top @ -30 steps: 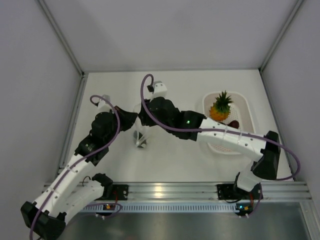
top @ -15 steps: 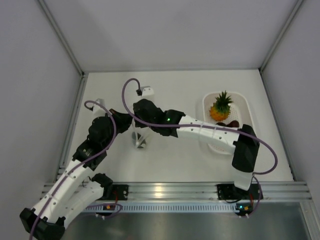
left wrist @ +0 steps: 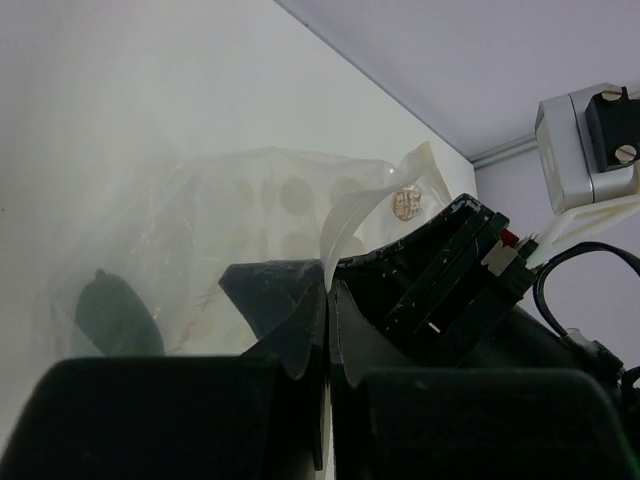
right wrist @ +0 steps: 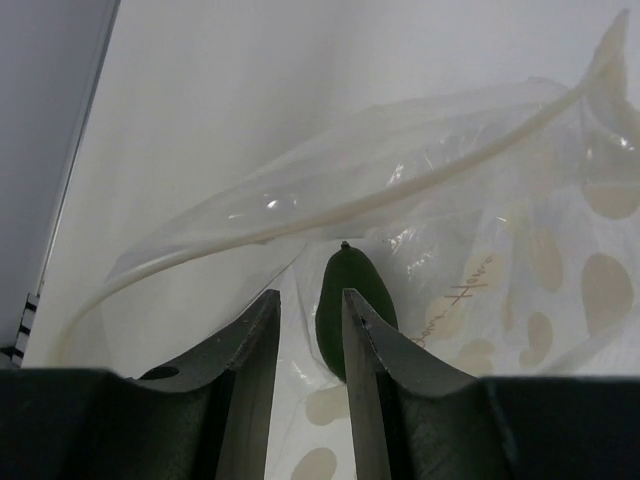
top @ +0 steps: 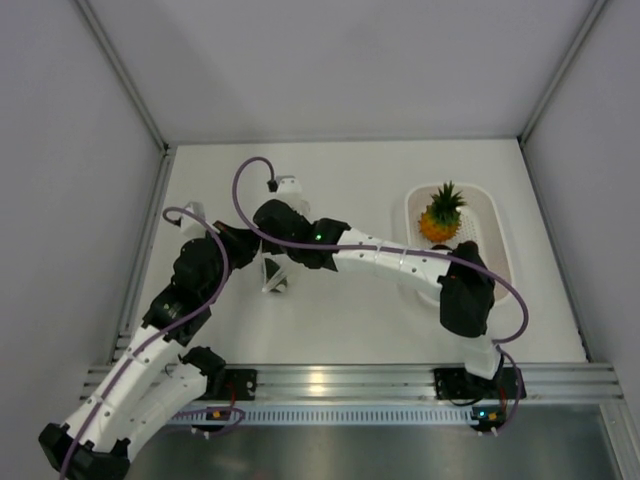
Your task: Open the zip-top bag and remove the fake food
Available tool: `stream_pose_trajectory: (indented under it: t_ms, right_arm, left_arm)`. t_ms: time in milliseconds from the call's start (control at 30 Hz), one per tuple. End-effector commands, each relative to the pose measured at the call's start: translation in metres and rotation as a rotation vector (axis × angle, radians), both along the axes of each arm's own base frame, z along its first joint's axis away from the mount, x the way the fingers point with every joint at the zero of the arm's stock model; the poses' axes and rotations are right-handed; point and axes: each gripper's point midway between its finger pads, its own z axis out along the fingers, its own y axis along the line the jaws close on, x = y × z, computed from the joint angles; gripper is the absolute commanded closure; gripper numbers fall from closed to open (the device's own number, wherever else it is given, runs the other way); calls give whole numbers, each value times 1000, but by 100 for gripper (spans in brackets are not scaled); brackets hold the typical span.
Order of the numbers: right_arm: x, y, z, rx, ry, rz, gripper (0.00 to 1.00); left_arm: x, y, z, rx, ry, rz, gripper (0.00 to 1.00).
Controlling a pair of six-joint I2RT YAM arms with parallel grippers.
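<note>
1. From above, I see the two arms meet over the left middle of the white table (top: 380, 330). The zip-top bag (top: 277, 278) sits under them, a small clear lump, mostly hidden.
2. Only the top view shows the white basket (top: 492, 215) with its little holes. It stands by the right wall, well apart from the bag. A toy pineapple (top: 440, 215), orange-yellow with a spiky green top, stands in it.
3. The left wrist view shows the left gripper (left wrist: 327, 300) squeezed tight on the bag's edge. A white strip of the bag curls up from between its black fingers.
4. The right wrist view looks into the bag's mouth. The zip strip (right wrist: 340, 210) bends across it like a long arch.
5. The right gripper (right wrist: 310, 300) has its jaws a little apart, with a thin gap. I see nothing pinched in the gap.
6. A smooth, dark green piece (right wrist: 352, 290) of fake food with a pointed tip lies inside the bag. It is just past the tip of one right finger.
7. The bag is thin, shiny and crinkly, with pale round spots (left wrist: 295, 190) and some thin writing on it.
8. The bag is well away from the grey walls. White table shows in front of it and behind it.
</note>
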Motion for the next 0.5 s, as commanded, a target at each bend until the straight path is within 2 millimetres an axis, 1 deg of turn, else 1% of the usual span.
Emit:
stream_pose_trajectory:
  t_ms: [0,100,167,200,233,267,333,400,467]
  right_arm:
    - [18,16,20,95,-25,-48,68]
    - [20,18,6,80,-8,-51,68]
    - [17,18,-2,77,-3,-42,69]
    - [16,15,-9,63,4,-43,69]
    - [16,16,-10,74,-4,-39,69]
    - [12,10,-18,61,-1,-34,69]
    - [7,8,-26,89,-3,-16,69]
    - [-2,14,-28,120,7,34,68]
    - [-5,17,-36,118,22,49,68]
  left_arm:
    - [-1,-6,16,-57,-58,-21,100]
    - [-3,-4,19,-51,-72,-23,100]
    - [-4,-1,20,-40,-83,-14,100]
    - [-3,1,21,-36,-86,-5,100]
    - [-3,2,21,-33,-89,2,100]
    - [-3,5,23,-25,-99,11,100]
    - [-2,8,23,-12,-97,27,100]
    - [-1,10,20,-2,-92,41,100]
    - [0,10,21,-4,-91,45,100]
